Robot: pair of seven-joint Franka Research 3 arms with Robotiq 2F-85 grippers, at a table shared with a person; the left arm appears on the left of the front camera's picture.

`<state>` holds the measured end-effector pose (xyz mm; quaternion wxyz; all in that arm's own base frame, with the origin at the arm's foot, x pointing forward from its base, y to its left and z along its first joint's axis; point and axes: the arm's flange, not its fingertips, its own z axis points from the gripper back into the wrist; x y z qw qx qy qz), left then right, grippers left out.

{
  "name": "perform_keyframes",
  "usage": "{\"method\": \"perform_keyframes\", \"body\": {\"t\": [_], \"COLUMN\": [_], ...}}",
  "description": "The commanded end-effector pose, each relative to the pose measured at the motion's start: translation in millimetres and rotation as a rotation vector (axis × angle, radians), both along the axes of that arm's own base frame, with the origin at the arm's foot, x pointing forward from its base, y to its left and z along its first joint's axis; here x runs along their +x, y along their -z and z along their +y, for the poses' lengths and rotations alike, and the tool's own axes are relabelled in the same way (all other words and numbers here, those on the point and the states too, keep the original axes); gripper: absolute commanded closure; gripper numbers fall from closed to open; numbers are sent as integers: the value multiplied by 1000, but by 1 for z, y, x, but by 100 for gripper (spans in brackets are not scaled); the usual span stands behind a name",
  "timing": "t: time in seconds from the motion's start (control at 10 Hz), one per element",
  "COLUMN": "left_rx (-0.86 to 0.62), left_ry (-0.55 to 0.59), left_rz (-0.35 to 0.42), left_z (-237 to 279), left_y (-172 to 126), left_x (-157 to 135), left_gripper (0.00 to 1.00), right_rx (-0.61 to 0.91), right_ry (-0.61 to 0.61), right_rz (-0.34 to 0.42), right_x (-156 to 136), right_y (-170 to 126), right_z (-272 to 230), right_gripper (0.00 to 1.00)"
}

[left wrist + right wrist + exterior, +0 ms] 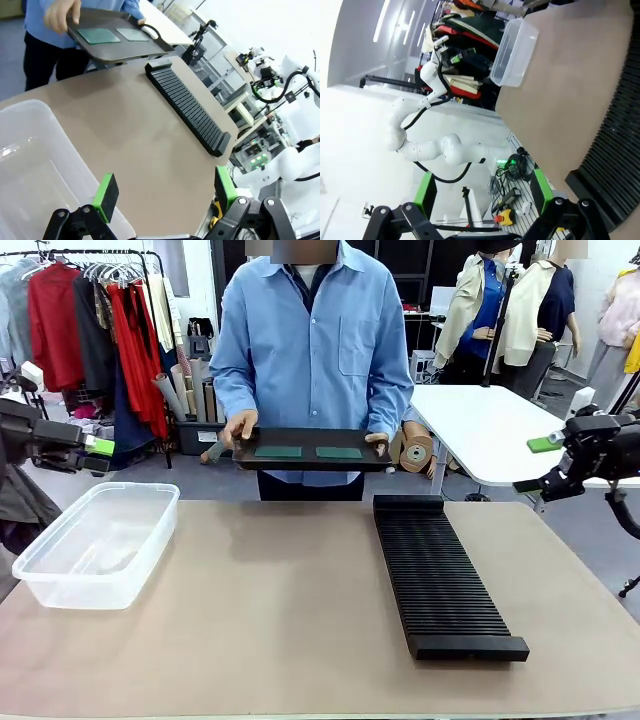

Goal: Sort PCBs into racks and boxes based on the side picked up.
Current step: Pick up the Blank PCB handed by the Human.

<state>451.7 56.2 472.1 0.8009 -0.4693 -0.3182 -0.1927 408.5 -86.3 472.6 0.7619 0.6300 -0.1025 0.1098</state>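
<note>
Front view: PCBs (278,451) well apart from right gripper (537,464).

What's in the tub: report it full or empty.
Empty: the tub shows nothing inside through its clear walls; both PCBs lie on the tray a person holds.

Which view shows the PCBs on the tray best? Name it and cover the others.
The left wrist view: it looks down onto the tray, so both PCBs show as full green rectangles. The front view sees them foreshortened into thin green strips.
</note>
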Motion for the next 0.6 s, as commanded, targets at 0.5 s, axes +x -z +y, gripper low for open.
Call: {"method": "perform_keyframes", "body": {"t": [0.5], "left_rx": [-198], "left_ry": [-91], "left_rz": [279], "left_z": [-1], "left_y": [9], "left_x": [1], "left_gripper": [0], "right_rx": [25], "right_ry": [116], "right_rz": [-25], "right_x": [4], "right_y": [6], "right_z": [9], "right_gripper": [0]}}
